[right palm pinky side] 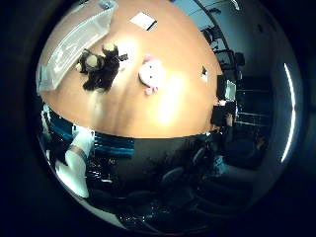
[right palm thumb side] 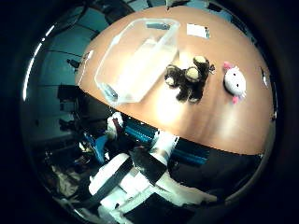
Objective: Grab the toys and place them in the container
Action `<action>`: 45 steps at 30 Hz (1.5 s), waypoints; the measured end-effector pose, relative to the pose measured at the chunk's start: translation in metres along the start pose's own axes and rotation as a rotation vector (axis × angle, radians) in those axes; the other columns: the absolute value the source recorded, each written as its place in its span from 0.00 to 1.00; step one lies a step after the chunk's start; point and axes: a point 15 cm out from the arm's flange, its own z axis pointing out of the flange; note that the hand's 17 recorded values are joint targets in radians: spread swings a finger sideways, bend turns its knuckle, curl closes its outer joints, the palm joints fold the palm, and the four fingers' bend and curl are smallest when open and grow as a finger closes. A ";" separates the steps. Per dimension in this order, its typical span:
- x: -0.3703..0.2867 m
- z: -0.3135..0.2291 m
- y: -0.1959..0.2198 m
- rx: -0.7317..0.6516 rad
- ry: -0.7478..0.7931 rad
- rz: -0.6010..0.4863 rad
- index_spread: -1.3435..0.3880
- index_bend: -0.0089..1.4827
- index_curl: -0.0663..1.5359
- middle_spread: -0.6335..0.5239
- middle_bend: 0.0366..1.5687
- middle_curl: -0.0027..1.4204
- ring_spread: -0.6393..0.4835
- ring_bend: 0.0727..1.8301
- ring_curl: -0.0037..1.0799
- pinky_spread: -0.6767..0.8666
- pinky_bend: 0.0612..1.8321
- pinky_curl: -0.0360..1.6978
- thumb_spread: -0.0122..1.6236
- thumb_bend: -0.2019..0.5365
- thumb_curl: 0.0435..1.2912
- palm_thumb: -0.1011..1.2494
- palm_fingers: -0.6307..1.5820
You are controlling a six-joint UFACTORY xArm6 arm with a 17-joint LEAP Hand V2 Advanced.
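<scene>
A brown plush toy [right palm thumb side: 187, 77] lies on the round wooden table [right palm thumb side: 215, 126], right beside a clear plastic container [right palm thumb side: 140, 56]. A white and pink plush toy [right palm thumb side: 234, 82] lies a little further from the container, away from the brown one. The little finger side view shows the brown toy [right palm pinky side: 99, 67], the white toy [right palm pinky side: 150, 72] and the container [right palm pinky side: 74, 44] too. My hand [right palm thumb side: 131, 177] is high above the table's near edge, far from both toys. Its white fingers [right palm pinky side: 76, 158] look relaxed and hold nothing.
A small dark item [right palm pinky side: 204, 72] lies on the table's far part. A white sheet [right palm thumb side: 196, 30] lies beyond the container. Chairs and a desk with a screen [right palm pinky side: 225, 94] stand around the table.
</scene>
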 end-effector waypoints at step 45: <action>0.255 0.210 -0.083 -0.127 -0.083 0.191 0.55 0.12 0.22 0.57 0.10 0.22 0.73 0.09 0.24 0.70 0.16 0.20 0.64 0.24 0.18 0.36 0.34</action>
